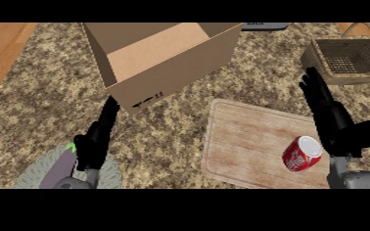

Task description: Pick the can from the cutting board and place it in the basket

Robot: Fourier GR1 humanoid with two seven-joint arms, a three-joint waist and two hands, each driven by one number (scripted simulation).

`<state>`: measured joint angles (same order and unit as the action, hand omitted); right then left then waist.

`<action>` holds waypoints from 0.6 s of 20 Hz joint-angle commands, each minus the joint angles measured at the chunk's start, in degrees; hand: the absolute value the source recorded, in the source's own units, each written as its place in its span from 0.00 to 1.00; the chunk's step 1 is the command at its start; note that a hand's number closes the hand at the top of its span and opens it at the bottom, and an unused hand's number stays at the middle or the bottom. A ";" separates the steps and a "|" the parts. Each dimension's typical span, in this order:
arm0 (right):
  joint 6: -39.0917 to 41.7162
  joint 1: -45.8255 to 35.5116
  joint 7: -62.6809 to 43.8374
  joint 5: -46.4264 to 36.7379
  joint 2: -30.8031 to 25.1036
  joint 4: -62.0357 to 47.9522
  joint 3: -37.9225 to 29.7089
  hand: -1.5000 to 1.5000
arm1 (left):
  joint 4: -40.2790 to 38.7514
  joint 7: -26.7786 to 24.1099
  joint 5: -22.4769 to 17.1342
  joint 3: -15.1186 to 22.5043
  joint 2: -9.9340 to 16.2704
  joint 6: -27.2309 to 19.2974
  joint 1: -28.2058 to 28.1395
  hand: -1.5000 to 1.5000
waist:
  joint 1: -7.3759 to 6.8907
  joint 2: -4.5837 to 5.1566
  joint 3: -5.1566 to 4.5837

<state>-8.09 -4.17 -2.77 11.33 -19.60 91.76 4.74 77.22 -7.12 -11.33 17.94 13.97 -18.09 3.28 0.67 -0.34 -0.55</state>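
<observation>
A red can (301, 154) with a white top stands upright on the right part of the wooden cutting board (242, 142). Just right of the can is my right hand (334, 120), open with straight fingers pointing up the view; it does not hold the can. The wire basket (342, 59) with a brown rim stands at the far right, above that hand. My left hand (95, 138) is open at the lower left, far from the board.
A large open cardboard box (162, 58) stands at the top centre. Under my left forearm at the lower left lies a grey-green plate (43, 169) with a purple item (70, 147). The counter top is speckled stone, with a wooden strip at the far left.
</observation>
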 commanded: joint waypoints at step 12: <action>-16.80 -9.54 -10.50 -3.48 19.27 4.38 18.45 0.00 | 8.02 2.00 4.40 -6.09 16.16 8.11 8.27 0.50 | -1.29 0.07 0.49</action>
<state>-14.10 -12.06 -10.87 15.24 -5.19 93.97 14.49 83.21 -5.83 -6.71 12.98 27.56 -12.56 11.45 -0.45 -0.37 0.13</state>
